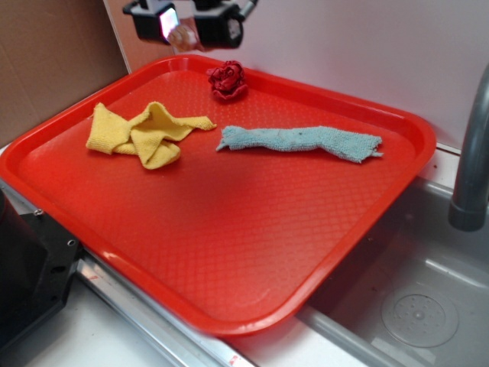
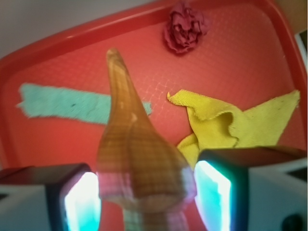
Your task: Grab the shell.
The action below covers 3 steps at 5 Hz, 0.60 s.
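Kitchen-sink mock-up, likely a lab robot station. A grey sink basin (image 1: pixel 416 298) with round drain (image 1: pixel 419 315) and a grey faucet pipe (image 1: pixel 471 153) sit at right. A red cafeteria tray (image 1: pixel 229 252) rests over the edge, with white wall (image 1: pixel 367 46) and brown cardboard panel (image 1: pixel 46 53) behind.
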Motion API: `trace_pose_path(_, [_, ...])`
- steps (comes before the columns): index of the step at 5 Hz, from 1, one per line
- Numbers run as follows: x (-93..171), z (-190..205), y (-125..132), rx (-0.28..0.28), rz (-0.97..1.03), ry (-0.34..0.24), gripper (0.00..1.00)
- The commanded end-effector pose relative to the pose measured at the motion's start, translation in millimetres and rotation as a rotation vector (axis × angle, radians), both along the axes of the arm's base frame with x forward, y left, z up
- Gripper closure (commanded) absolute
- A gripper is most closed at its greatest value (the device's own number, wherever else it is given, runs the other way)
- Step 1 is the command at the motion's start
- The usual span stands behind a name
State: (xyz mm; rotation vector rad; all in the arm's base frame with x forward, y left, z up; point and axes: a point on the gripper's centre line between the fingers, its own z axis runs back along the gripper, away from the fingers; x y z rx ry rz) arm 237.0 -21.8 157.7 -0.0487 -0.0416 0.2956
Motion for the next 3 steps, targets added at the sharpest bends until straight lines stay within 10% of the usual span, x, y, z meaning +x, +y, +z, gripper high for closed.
trace_pose_path(1, [-47, 23, 0, 0.0, -0.12, -0.073, 1.0])
trace_pose_path(2, [-58, 18, -7, -0.004, -0.143, -0.073, 1.0])
trace_pose_path(3, [-50, 17, 1, 0.023, -0.162, 0.006, 0.01])
